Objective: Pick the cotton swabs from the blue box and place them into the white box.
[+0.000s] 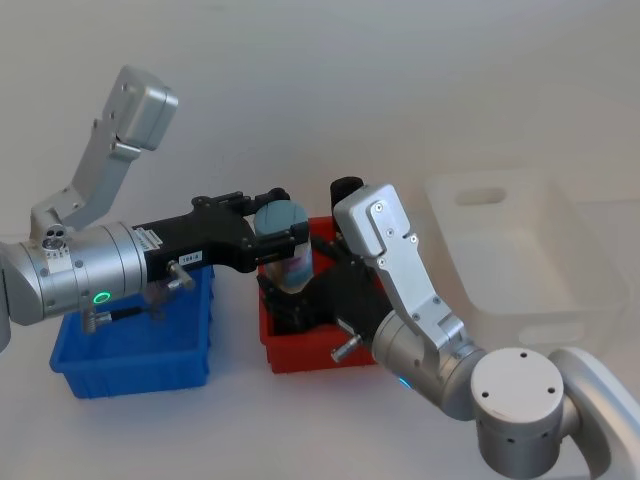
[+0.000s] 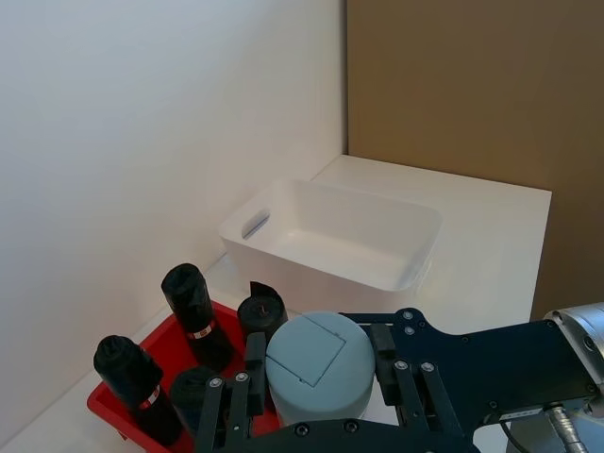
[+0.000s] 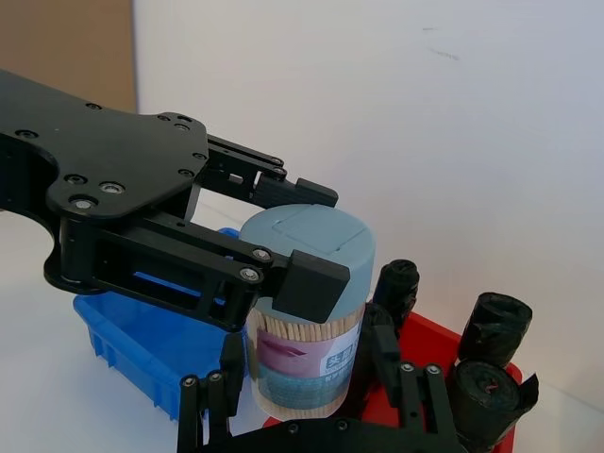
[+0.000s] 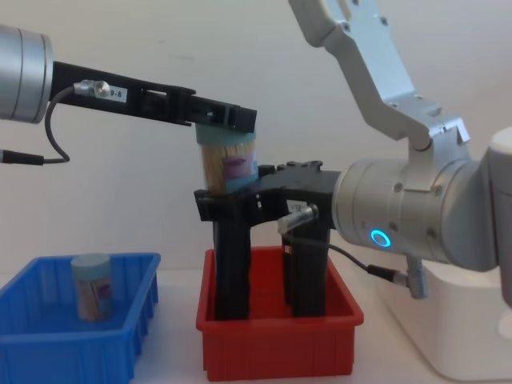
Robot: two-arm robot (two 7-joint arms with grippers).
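One tub of cotton swabs [image 1: 282, 222] with a pale blue lid hangs above the red bin. My left gripper [image 1: 278, 220] is shut on its lid [image 2: 316, 363], reaching over from the blue box [image 1: 130, 370]. My right gripper [image 3: 304, 377] comes up from below and its fingers [image 3: 377, 359] are open around the tub's labelled lower part [image 3: 307, 354]. Seen from the chest, the tub [image 4: 228, 164] sits between both grippers. Another tub [image 4: 90, 284] stands in the blue box [image 4: 48, 344]. The white box [image 1: 490, 185] stands empty at the right [image 2: 283, 255].
Under the held tub, the red bin [image 1: 300, 355] sits between the blue and white boxes and holds several tall black upright objects [image 2: 193, 307]. My right forearm [image 1: 400, 260] crosses above the red bin's right side. A white wall stands behind.
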